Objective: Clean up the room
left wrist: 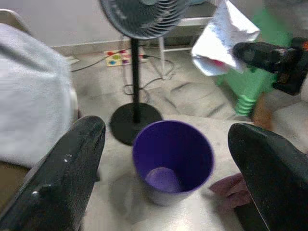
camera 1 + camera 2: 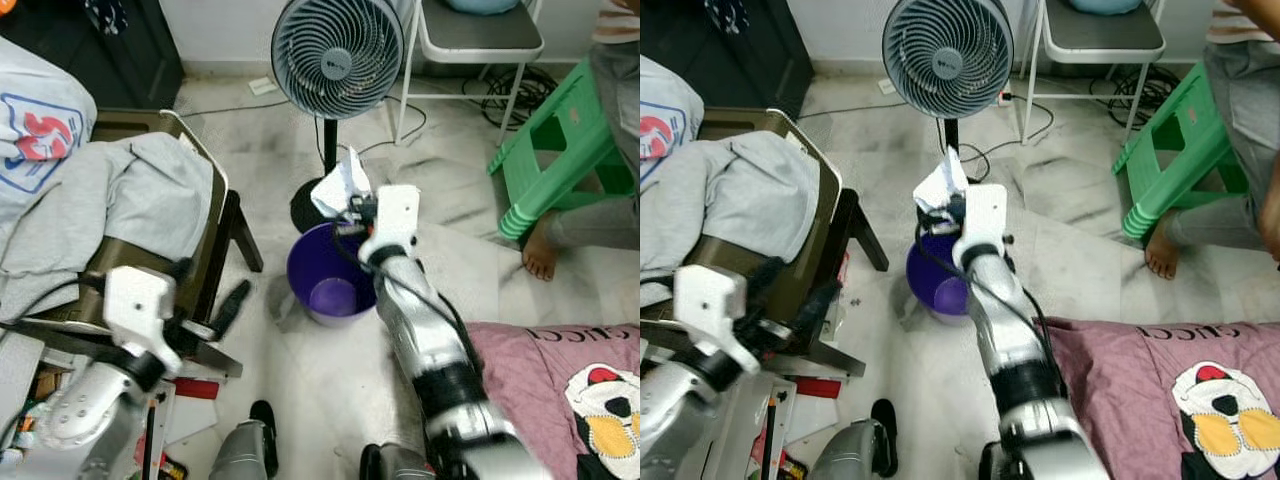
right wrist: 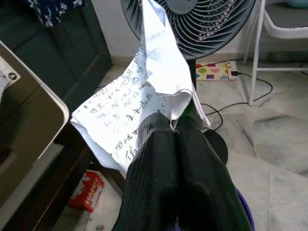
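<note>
A crumpled white sheet of paper (image 2: 341, 185) with handwriting hangs in the air over the far rim of a purple bin (image 2: 330, 272) that stands on the marble floor. My right gripper (image 2: 352, 212) is shut on the paper, which also appears in the right wrist view as the paper (image 3: 144, 96) pinched between two black fingers (image 3: 159, 159). My left gripper (image 1: 168, 168) is open, low by the chair, with the bin (image 1: 172, 159) seen between its fingers.
A standing fan (image 2: 337, 50) rises just behind the bin. A chair (image 2: 205, 250) piled with grey clothes (image 2: 110, 215) is to the left. A green stool (image 2: 565, 140) and a person's foot (image 2: 540, 250) are at the right, a pink blanket (image 2: 560, 380) at the near right.
</note>
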You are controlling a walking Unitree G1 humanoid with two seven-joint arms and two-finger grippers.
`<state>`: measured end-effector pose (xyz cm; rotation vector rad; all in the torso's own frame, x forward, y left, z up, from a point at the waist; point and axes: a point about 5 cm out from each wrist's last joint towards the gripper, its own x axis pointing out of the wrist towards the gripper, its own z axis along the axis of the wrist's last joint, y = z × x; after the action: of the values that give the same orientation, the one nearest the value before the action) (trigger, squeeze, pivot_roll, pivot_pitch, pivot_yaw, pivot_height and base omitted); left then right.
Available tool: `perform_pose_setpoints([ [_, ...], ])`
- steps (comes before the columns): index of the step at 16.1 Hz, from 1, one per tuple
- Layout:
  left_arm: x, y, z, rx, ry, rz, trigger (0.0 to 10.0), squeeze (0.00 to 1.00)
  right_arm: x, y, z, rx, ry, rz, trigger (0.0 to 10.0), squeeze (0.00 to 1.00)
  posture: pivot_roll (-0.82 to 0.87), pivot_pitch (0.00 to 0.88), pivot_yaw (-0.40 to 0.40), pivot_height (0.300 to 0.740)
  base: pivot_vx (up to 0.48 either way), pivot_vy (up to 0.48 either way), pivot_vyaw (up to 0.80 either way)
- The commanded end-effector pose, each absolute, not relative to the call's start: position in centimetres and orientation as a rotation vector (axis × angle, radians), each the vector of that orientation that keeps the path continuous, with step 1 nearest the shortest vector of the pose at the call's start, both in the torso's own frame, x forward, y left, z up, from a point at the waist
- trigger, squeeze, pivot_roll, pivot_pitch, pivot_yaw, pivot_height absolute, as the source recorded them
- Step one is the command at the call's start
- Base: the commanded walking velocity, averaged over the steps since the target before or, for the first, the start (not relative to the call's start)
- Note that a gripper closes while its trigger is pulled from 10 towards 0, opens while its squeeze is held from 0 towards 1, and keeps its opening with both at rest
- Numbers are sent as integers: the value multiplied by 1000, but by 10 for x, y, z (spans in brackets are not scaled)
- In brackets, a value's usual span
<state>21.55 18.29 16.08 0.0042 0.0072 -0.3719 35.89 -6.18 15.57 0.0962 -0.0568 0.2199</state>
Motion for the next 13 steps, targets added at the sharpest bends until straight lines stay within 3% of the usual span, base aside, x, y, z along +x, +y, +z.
perform_pose_setpoints([
  [1, 213, 186, 161, 36, 13, -348, 10000, 0, 361, -59, 153, 120, -42, 210, 10000, 0, 160, 338, 31, 740, 0, 0, 0],
  [6, 216, 180, 160, 31, -3, -369, 10000, 0, 361, -58, 152, 115, -42, 205, 10000, 0, 140, 326, 31, 740, 0, 0, 510],
  [13, 223, 175, 158, -1, -33, -344, 10000, 0, 356, -64, 145, 109, -47, 205, 10000, 0, 111, 260, 8, 740, 0, 0, 0],
])
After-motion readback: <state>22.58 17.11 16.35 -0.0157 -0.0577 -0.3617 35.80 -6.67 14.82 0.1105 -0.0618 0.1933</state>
